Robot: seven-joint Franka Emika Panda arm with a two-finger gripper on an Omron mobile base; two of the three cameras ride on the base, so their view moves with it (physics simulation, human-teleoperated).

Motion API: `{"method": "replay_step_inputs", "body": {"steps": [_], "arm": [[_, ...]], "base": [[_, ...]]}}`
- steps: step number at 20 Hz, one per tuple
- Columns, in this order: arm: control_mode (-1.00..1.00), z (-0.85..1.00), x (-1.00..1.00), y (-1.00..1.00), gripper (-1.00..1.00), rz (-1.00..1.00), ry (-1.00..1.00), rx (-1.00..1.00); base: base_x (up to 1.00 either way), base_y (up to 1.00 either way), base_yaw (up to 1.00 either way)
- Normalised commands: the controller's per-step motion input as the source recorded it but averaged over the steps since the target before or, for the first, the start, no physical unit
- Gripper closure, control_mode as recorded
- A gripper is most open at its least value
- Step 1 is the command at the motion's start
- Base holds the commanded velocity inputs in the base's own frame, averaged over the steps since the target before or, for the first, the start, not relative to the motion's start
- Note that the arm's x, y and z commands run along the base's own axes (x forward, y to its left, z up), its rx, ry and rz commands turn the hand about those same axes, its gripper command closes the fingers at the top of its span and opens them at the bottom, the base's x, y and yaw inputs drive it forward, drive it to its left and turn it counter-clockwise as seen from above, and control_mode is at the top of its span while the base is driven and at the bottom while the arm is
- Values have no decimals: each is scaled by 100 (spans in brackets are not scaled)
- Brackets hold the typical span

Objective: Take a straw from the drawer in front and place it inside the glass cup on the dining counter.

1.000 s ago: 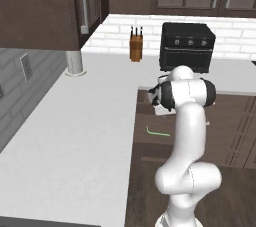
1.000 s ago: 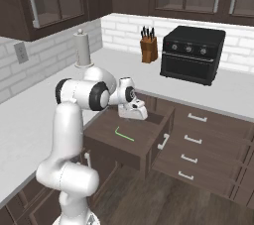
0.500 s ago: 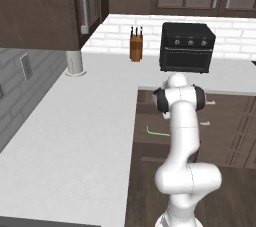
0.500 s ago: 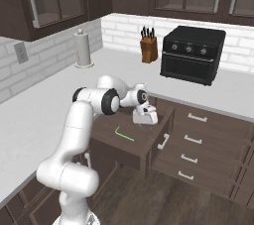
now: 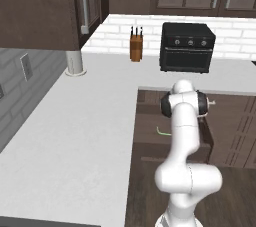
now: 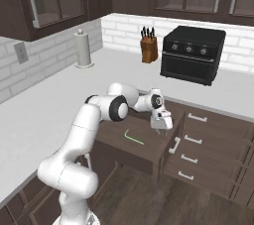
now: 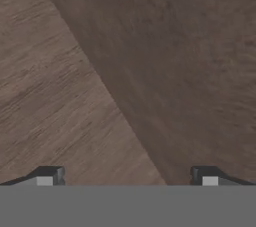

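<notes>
One green straw (image 6: 133,137) lies untouched in the open drawer (image 6: 149,157) while the hand (image 6: 160,127), fingers apart and empty, hovers beside it; grasping and delivery remain.

Arm: swung rightward across the open dark brown wood drawer (image 6: 130,145).
Gripper (image 6: 161,129): now lower, past the thin green straw (image 6: 133,137).

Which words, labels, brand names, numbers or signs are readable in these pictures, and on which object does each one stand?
None: no readable text on anything.
The black oven has three knobs, with no markings that can be read.
The knife block, the drawer fronts, the straw and the gripper carry no lettering.
</notes>
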Motion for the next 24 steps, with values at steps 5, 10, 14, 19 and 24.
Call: {"method": "replay_step_inputs", "body": {"steps": [5,10,14,19,24], "arm": [[-100,0,-69,-100,-100,-17,-28,-21],[-100,34,-68,-1,-100,-2,-37,-5],[-100,67,-50,97,-100,16,-32,-2],[-100,52,-20,100,-100,22,-16,-4],[-100,13,0,88,-100,20,-8,0]], "base": [[0,0,0],[0,0,0],[0,0,0],[0,0,0],[0,0,0]]}}
